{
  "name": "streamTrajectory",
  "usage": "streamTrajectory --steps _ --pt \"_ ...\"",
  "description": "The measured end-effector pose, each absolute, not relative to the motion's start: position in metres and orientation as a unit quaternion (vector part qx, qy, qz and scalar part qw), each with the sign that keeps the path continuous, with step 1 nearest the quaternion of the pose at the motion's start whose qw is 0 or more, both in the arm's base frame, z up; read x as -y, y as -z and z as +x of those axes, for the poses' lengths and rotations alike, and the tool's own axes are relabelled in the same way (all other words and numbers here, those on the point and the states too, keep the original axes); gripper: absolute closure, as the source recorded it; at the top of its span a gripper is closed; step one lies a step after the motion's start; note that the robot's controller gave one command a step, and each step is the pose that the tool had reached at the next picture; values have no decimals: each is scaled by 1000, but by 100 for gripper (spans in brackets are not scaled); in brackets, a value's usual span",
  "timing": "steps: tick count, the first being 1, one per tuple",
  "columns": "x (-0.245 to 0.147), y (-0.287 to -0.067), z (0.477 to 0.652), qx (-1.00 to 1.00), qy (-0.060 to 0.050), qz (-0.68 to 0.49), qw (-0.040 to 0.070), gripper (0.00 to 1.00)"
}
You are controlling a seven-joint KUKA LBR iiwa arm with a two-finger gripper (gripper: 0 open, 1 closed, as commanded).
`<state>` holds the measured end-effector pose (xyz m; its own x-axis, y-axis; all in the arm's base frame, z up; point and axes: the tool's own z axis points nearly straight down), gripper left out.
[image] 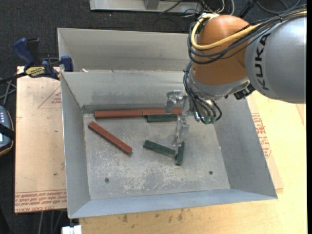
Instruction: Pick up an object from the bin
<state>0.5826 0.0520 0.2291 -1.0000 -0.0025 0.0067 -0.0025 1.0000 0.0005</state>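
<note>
My gripper [180, 136] reaches down near the middle of the bin, right of centre. Its tip is just above a short dark green bar [179, 156] that points toward the front. A second dark green bar [158, 147] lies flat to the left of it, and the two meet in an L shape. Whether the gripper touches either bar is hard to tell. Behind the gripper, another dark green bar [162, 116] lies along the back of the floor.
A long red-brown bar [127, 114] lies along the back of the floor, left of the gripper. A shorter red-brown bar [110, 138] lies diagonally at the left. The orange-covered wrist hangs over the bin's back right.
</note>
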Motion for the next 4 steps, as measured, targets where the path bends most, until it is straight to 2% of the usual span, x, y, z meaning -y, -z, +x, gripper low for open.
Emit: streamTrajectory --steps 1,2,3,4 --pt "-52 -234 584 1000 1 1 -1 0" --pt "-60 -184 580 1000 1 -25 -4 0" --pt "-56 -116 568 999 1 -38 -2 0" --pt "-32 -71 576 999 1 -52 -1 100"
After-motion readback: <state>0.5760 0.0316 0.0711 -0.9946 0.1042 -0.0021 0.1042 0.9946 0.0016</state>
